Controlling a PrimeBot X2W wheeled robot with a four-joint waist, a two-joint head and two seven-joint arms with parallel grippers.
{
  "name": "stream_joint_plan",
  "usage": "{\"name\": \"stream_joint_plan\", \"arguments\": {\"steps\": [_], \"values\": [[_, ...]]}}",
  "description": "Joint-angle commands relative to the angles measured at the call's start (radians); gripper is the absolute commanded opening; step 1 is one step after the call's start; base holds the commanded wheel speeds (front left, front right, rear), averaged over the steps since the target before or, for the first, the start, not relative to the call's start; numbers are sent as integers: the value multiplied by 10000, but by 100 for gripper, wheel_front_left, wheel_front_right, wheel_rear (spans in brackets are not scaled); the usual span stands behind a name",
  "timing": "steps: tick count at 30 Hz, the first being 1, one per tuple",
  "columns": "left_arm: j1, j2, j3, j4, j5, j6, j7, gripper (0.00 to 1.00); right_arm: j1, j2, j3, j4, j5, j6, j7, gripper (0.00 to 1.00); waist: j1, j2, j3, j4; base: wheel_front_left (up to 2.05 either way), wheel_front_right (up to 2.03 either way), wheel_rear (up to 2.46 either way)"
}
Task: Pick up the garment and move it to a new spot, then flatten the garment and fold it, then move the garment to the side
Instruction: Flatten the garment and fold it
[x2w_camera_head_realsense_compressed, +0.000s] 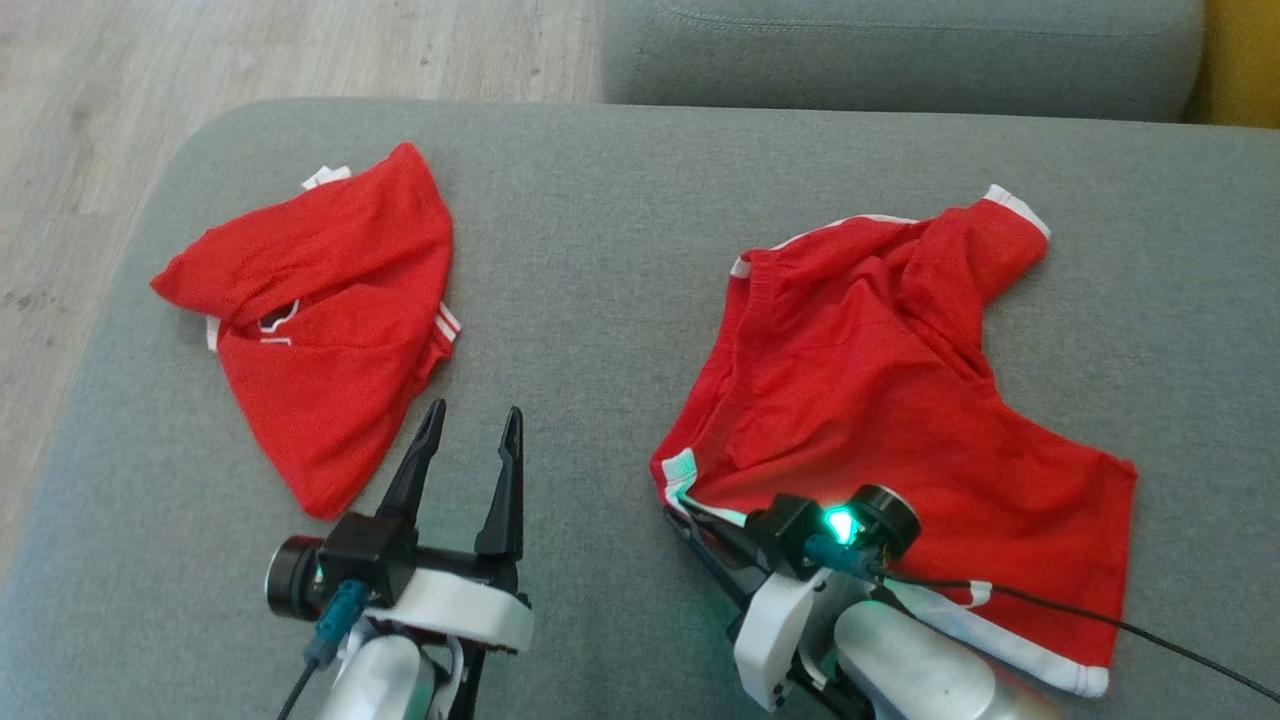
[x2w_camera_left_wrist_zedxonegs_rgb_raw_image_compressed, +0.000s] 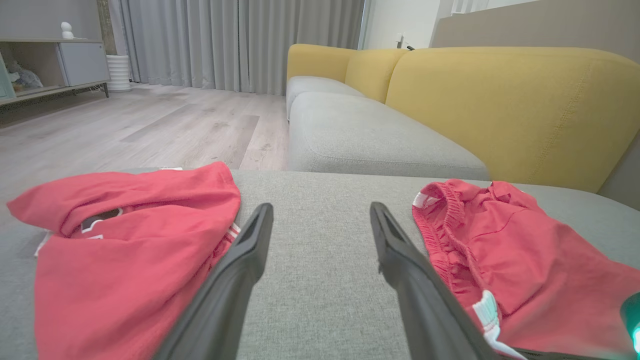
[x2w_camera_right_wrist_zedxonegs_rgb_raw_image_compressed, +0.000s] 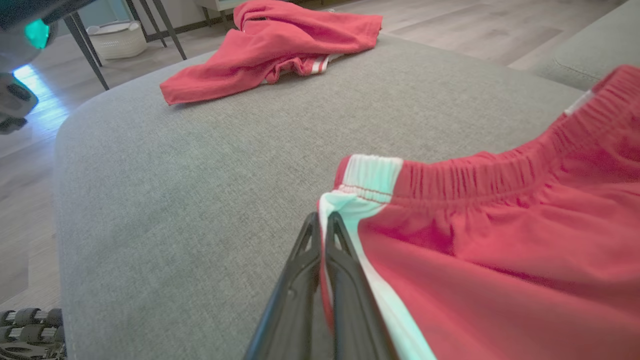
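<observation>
Head view: forearm (x2w_camera_head_realsense_compressed: 925, 672) over shorts (x2w_camera_head_realsense_compressed: 880, 400)

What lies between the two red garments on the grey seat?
Mostly bare grey seat. In the head view, the open left gripper hovers at the gap's near end, between the crumpled garment and the shorts. The left wrist view agrees.

No legible text, brand, number or label found. Checked the left red garment (x2w_camera_head_realsense_compressed: 320, 330): small white-outlined mark (x2w_camera_head_realsense_compressed: 277, 327) at its fold, creased and too small to read. Checked the red shorts (x2w_camera_head_realsense_compressed: 880, 400): white stripes, no characters made out.
</observation>
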Motion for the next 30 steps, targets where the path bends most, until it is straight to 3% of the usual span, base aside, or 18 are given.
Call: {"name": "stream_joint_plan", "arguments": {"steps": [1,2,3,4,7,12,22,25,30], "values": [[-172,15,327,-287,119,29,-93,100,-119,209,173,-308,141,67,-108,0,1,0,-52,-57,0,0,0],[-137,18,339,-281,128,26,-93,100,-144,209,266,-328,197,67,-108,0,1,0,-94,-106,0,0,0],[-101,21,345,-271,136,17,-93,100,-182,209,286,-372,196,67,-108,25,1,0,-131,-148,0,0,0],[-65,26,355,-258,146,8,-93,100,-179,209,161,-397,229,67,-108,97,1,0,-189,-201,0,0,0],[12,32,383,-252,172,-2,-93,100,-97,137,-669,-601,240,67,-108,100,1,0,-351,-343,0,0,0],[89,31,483,-321,96,-23,-93,100,586,-76,-3458,-1610,48,67,-108,100,1,0,-625,-648,0,0,0],[268,24,443,-407,67,-8,-93,100,3389,123,-9435,-4773,-2872,67,-108,100,1,0,-923,-1209,0,0,0],[363,22,369,-447,66,34,-93,100,4508,197,-10123,-5752,-2994,67,-108,100,1,0,-922,-1346,0,0,0],[361,20,268,-396,127,7,-93,100,5415,205,-10059,-6287,-2522,67,-108,100,1,0,-785,-1495,0,0,0]]}}
